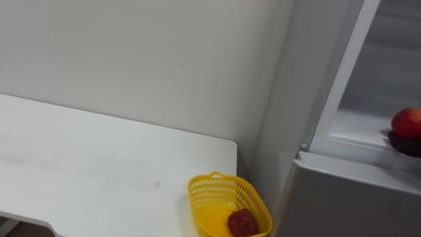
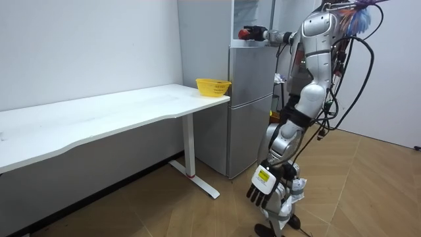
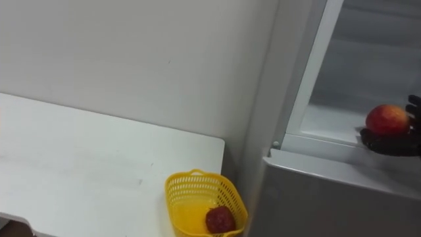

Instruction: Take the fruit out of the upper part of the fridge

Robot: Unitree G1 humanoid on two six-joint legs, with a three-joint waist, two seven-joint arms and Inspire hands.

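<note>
Got it: right robot hand (image 3: 395, 141) curled round the apple (image 3: 387, 120) at the upper fridge shelf (image 3: 329, 125) edge; firm, smooth, light, I'd grip its middle; left robot hand (image 2: 262, 189) hangs relaxed

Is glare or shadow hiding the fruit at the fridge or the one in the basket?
Right eye view: even light, no glare; the apple shows plainly on the right hand at the open fridge. Left eye view: the red fruit looks dim inside the yellow basket, yet visible. Room view: soft light, left hand hanging low.
</note>
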